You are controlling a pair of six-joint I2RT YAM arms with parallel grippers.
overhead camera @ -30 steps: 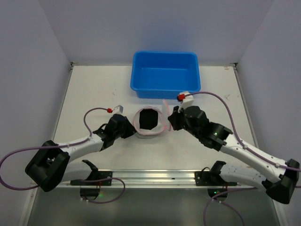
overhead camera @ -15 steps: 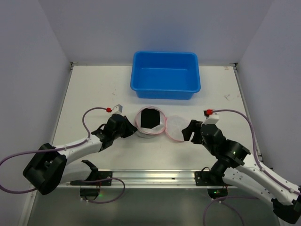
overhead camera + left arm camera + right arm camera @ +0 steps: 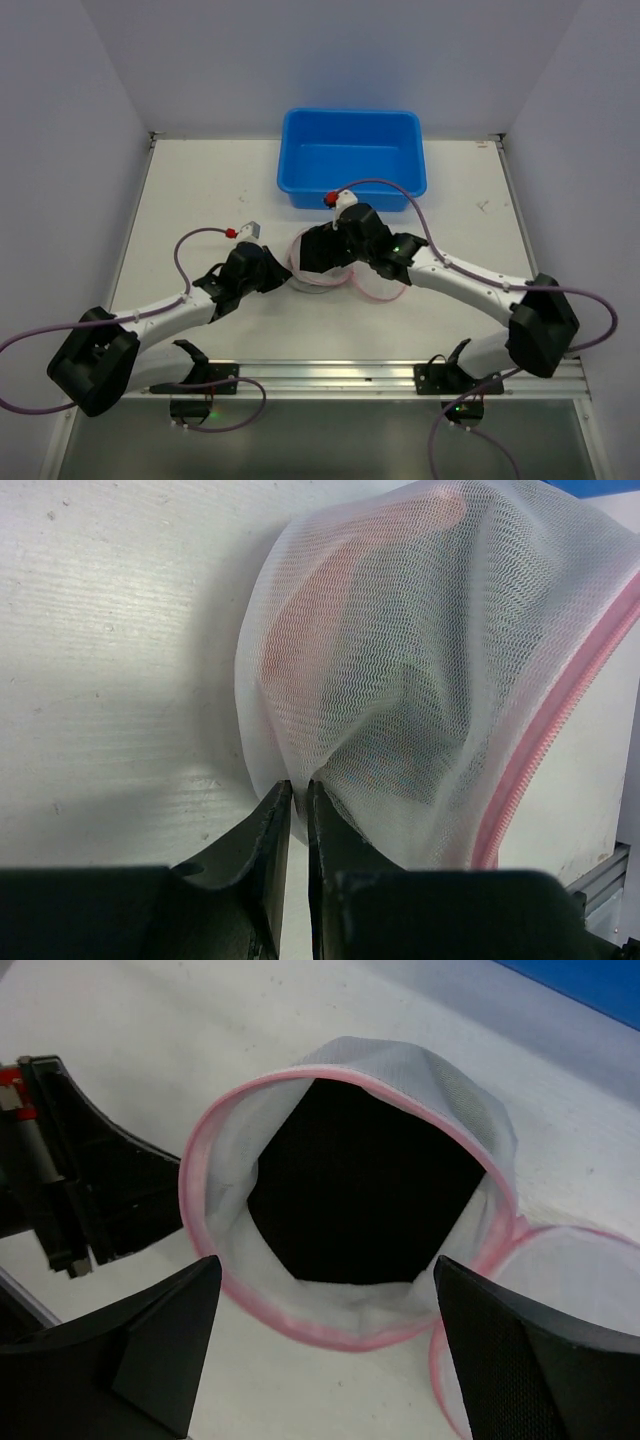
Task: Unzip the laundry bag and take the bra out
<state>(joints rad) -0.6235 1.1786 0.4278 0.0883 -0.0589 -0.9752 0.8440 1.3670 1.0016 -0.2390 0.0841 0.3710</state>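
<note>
The laundry bag [image 3: 240, 1280], white mesh with a pink zip rim, stands unzipped with its round mouth facing up. Its bag lid [image 3: 380, 285] lies flopped on the table to the right. Something black, the bra [image 3: 365, 1185], fills the bag's inside. My right gripper [image 3: 328, 1260] hovers open right above the mouth, with one finger on each side and nothing held. My left gripper [image 3: 298, 798] is shut on a fold of the bag's mesh wall [image 3: 400, 680] at the bag's left side [image 3: 300, 278]. In the top view the right gripper [image 3: 330, 245] covers part of the opening.
A blue plastic tub [image 3: 352, 158] stands just behind the bag, near the right wrist. The left gripper's body [image 3: 90, 1195] sits close to the bag's left rim. Bare white table [image 3: 200, 190] lies to either side, and a metal rail [image 3: 330, 375] runs along the near edge.
The right gripper pulled the lid out to the right, let it go and opened wide. It then swung back left to above the bag's mouth. The left gripper kept its pinch.
</note>
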